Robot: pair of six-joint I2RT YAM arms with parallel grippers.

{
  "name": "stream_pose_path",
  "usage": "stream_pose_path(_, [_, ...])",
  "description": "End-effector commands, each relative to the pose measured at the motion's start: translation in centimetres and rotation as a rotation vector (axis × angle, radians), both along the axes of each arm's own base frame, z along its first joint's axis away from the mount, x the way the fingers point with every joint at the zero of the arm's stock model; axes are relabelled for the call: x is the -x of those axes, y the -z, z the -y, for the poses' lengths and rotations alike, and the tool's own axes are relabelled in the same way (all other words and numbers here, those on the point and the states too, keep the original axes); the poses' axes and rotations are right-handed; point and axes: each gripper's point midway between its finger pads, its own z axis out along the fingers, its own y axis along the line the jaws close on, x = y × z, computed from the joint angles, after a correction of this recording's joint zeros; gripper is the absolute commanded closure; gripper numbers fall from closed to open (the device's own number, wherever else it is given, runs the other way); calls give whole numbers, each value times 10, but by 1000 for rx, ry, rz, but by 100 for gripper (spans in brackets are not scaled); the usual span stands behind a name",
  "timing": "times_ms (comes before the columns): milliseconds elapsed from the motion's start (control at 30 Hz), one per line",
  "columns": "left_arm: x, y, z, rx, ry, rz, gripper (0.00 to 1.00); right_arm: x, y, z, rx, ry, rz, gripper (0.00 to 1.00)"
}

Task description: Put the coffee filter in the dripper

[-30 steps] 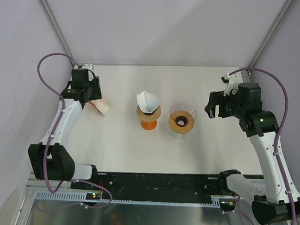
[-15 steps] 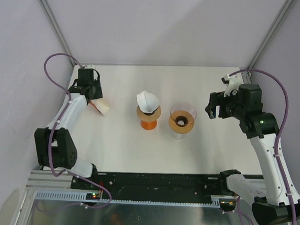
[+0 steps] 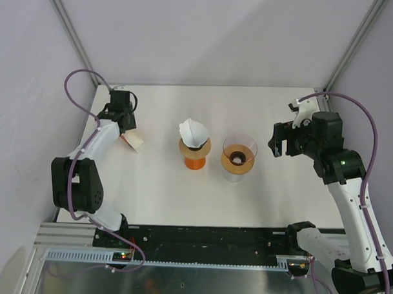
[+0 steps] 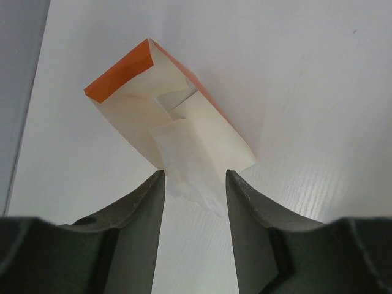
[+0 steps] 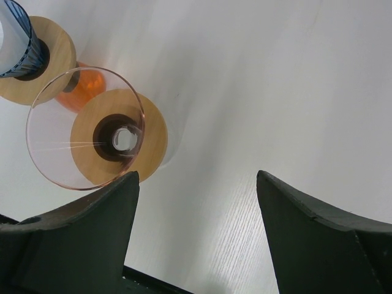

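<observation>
The left gripper (image 4: 195, 184) is hanging low over the table (image 4: 318, 92) with its jaws partly open, gripping nothing. A white coffee filter (image 4: 190, 162) is sticking out of the open end of a cream and orange filter box (image 4: 122, 101), and its loose edge shows between the two fingertips in the left wrist view; I cannot tell whether either finger is touching it. The box is lying flat just ahead of the gripper, its orange end pointing away.

The right gripper (image 5: 197, 177) is hovering with its jaws spread wide and empty. The clear pinkish glass dripper (image 5: 92, 138) with a wooden collar is standing upright just ahead of its left finger (image 5: 86, 239). Beyond that, further from the gripper, a blue glass dripper (image 5: 15, 40) is sitting on an orange base (image 5: 86, 86). From above, a white filter (image 3: 192, 130) is resting in that blue one.
</observation>
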Motion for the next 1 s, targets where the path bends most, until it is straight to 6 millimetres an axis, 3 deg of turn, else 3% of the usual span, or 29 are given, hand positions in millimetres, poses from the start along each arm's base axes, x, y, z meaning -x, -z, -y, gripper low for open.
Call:
stream_pose_path(0, [-12,-6,-9,-21,-69,43,51,-2,-11,-2,12,-16,64,18])
stream_pose_path(767, [-37,-8,-26,-55,-104,46,53,9,-16,-16,21,-103,108,16])
stream_pose_path(967, [-39,1,-27,-54,-107,26,53,10,-15,-20,23,-124,108,16])
